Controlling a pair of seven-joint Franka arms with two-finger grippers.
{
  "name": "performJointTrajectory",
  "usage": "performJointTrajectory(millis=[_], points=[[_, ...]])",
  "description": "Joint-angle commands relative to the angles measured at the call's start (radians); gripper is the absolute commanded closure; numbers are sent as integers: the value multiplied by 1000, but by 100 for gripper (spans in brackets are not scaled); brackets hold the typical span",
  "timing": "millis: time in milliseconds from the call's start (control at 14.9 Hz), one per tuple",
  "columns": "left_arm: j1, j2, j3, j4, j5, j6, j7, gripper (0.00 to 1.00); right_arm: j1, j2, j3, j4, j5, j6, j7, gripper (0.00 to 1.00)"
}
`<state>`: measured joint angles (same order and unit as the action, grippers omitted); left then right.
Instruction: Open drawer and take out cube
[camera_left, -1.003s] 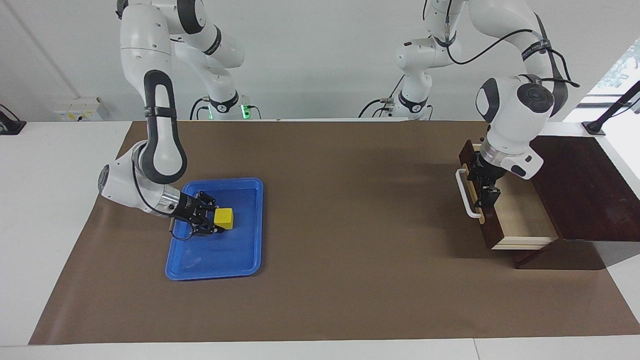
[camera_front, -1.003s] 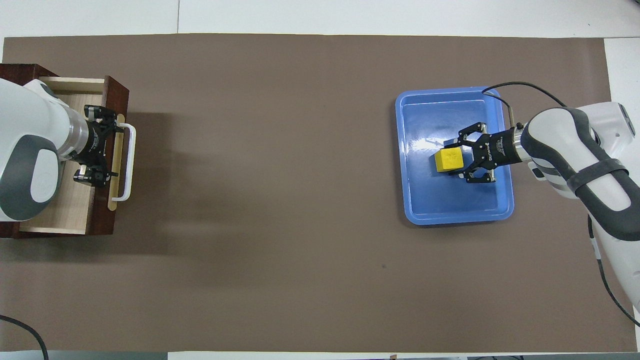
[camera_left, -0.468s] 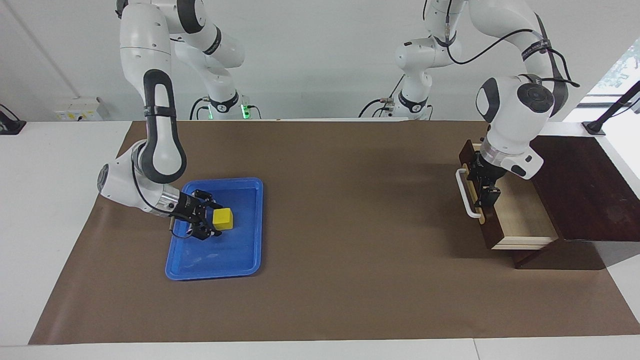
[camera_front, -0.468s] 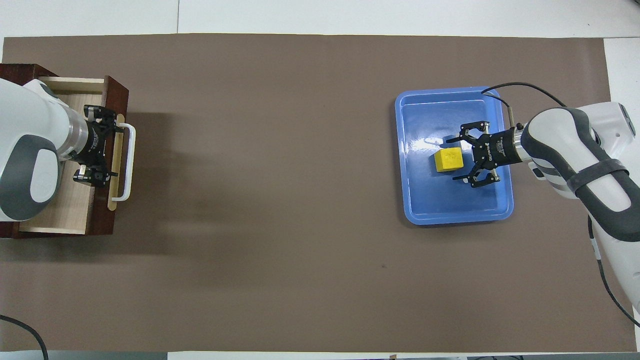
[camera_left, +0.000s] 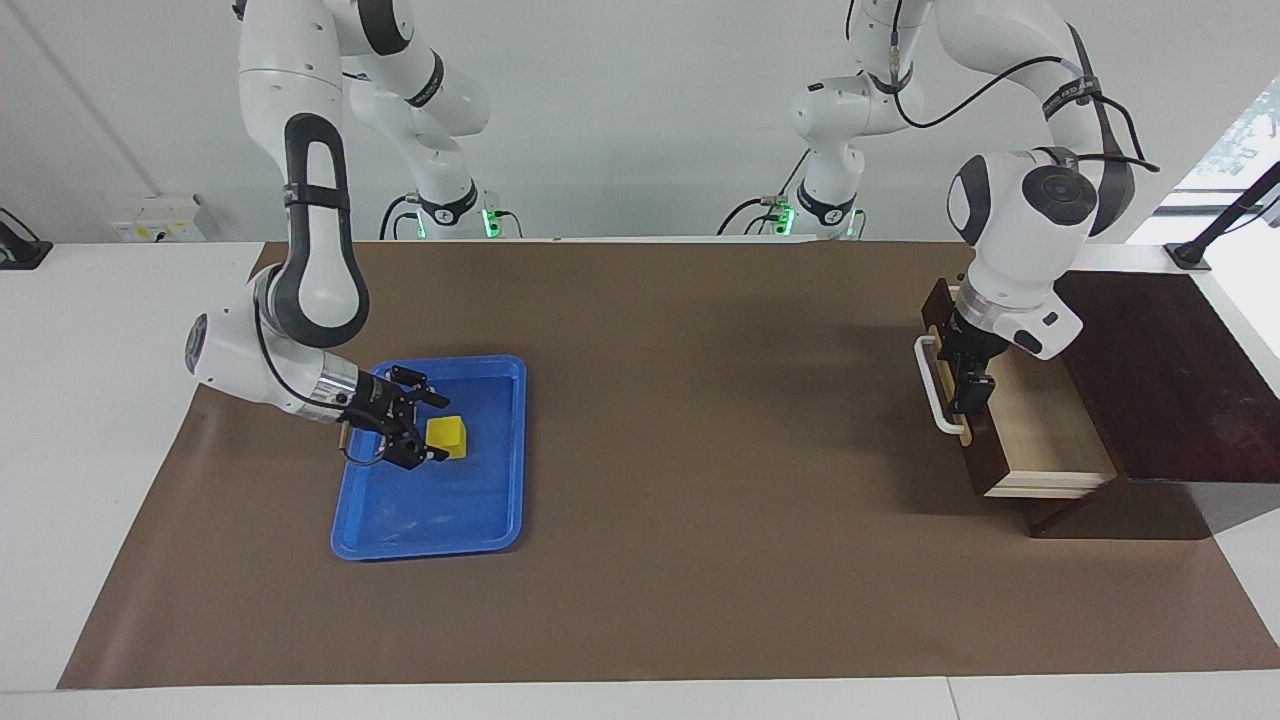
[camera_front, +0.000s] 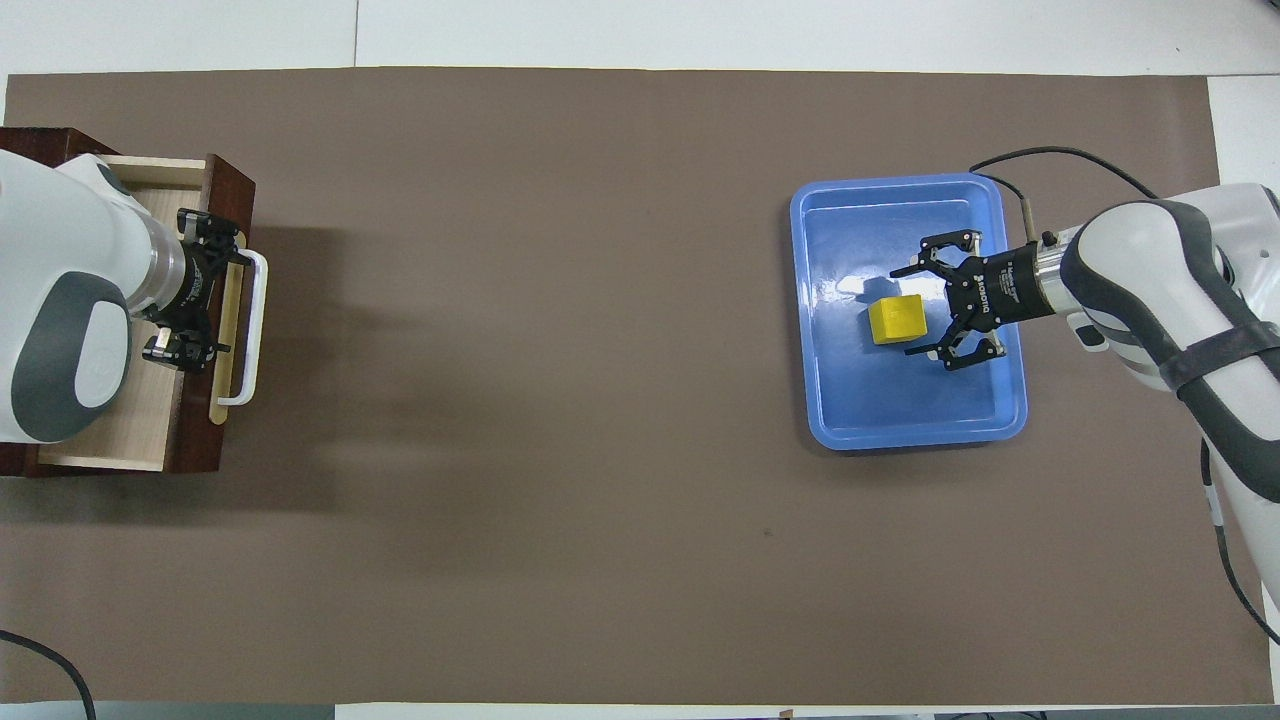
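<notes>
The yellow cube (camera_left: 449, 437) (camera_front: 897, 320) rests in the blue tray (camera_left: 490, 500) (camera_front: 910, 420), toward the right arm's end of the table. My right gripper (camera_left: 432, 428) (camera_front: 925, 312) hovers low over the tray beside the cube, open, its fingertips apart from the cube. The drawer (camera_left: 1045, 425) (camera_front: 120, 420) of the dark wooden box stands pulled out, and the part of its pale interior that I can see holds nothing. My left gripper (camera_left: 972, 375) (camera_front: 192, 290) is open over the drawer's front panel, just inside the white handle (camera_left: 930, 385) (camera_front: 255, 330).
The dark brown box top (camera_left: 1170, 380) lies at the left arm's end of the table. A brown mat (camera_left: 700, 480) (camera_front: 550, 400) covers the table between drawer and tray.
My right gripper has opened, let go of the cube in the tray, and drawn back from it a little. The left arm has stayed still over the drawer front.
</notes>
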<state>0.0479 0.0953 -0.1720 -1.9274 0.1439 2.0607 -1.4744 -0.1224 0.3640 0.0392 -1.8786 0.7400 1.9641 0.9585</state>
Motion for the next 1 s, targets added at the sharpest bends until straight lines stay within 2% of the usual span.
performJointTrajectory(millis=[0,334,669,803,936], points=[[-34,1,22,18,22,-31,17,0,0,-59,2,28,-33,-79,86,0],[-17,-2,23,15,19,-24,25,0,1,-189,18,42,-66,-174,152,0],[90,-2,26,7,19,4,123,0,98,-205,25,248,-356,-321,115,0],[121,0,26,10,19,7,181,0,115,-212,25,288,-418,-375,-8,0],[167,0,28,8,20,21,258,0,115,-241,25,302,-508,-409,-213,0]])
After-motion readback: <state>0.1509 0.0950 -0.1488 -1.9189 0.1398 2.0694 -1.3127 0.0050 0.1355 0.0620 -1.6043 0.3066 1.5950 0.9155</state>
